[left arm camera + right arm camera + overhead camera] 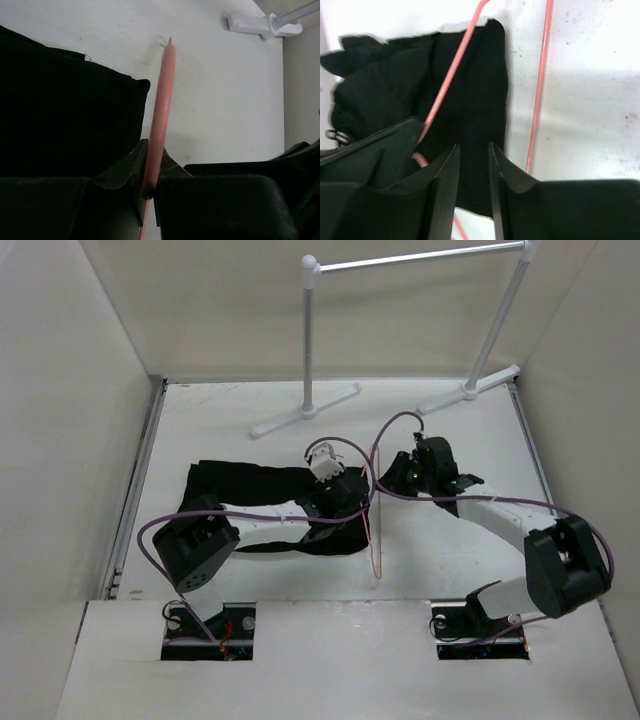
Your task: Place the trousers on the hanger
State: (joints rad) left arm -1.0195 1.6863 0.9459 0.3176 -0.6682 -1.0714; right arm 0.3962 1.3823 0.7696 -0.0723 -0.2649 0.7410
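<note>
Currently the left gripper [149, 195] is clamping the hanger [161, 100]. In its wrist view the pink wire is rising out of the closed fingers, pinched tight between them, and narrowing to a tip over the white table [450, 420].

The trousers [250, 485] are lying on the table, left of centre in the top view. They are spreading as a dark mass from the far left toward the middle, and the left arm is reaching across them. Their right-hand edge is lying just beside the hanger, which is showing from above as a thin line running from near to far between the two grippers. In the right wrist view one pink wire is crossing in front of the black cloth, and the other is running over bare table just past the cloth's edge. Whether the hanger is touching the table I cannot tell.

The right gripper [472, 165] is hovering over that same edge of the trousers, close to the hanger. Its fingers [445, 185] are standing a narrow way apart and are gripping nothing; cloth and a sliver of table are showing through the gap.

At the far side of the table the rail [310, 340] is standing, well apart from the trousers.
</note>
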